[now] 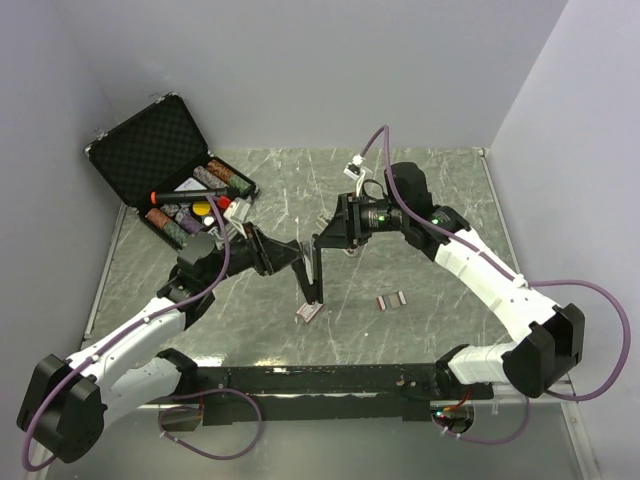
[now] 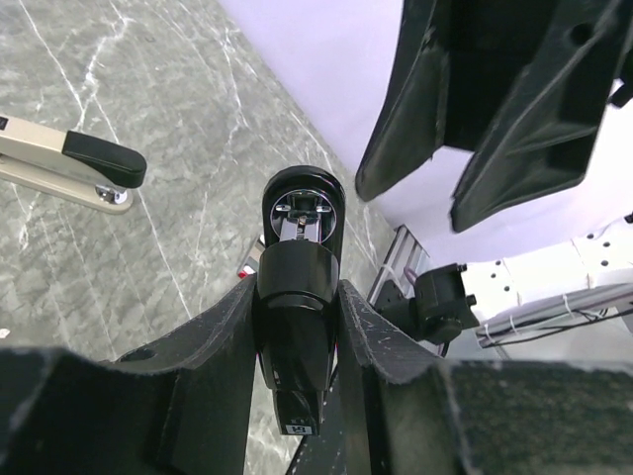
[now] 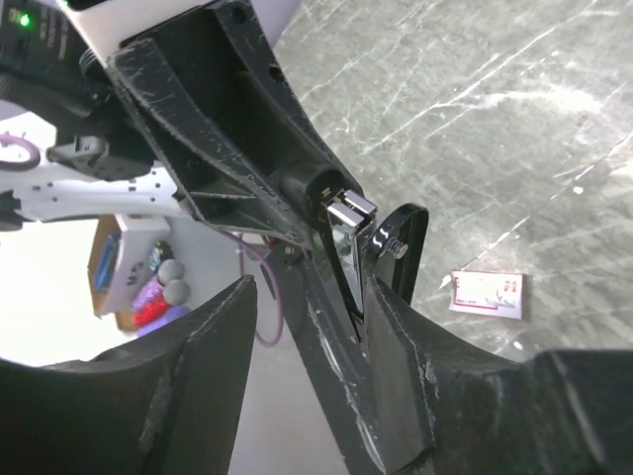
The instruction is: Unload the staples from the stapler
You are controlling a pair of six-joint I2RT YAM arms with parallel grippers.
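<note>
One black stapler [image 1: 312,275] stands swung open above the middle of the grey marbled table [image 1: 430,200], lifted between two grippers. The left gripper [image 1: 288,257] has its fingers [image 2: 361,327] clamped on either side of the stapler's rounded black body. The right gripper [image 1: 327,243] has its fingers [image 3: 396,336] apart, straddling the stapler's silver metal end [image 3: 348,210]; one finger lies close against it and the other is well clear. One small white and red box [image 1: 308,312] lies on the table just below the stapler. To its right lie what look like two short staple strips [image 1: 391,300] side by side, too small to count surely. One open black foam-lined case [image 1: 160,150] sits at the far left corner, its many coloured contents too crowded to count. In the left wrist view, one beige bar with a black cap [image 2: 69,163] is cut off by the frame edge; what it is cannot be told.
</note>
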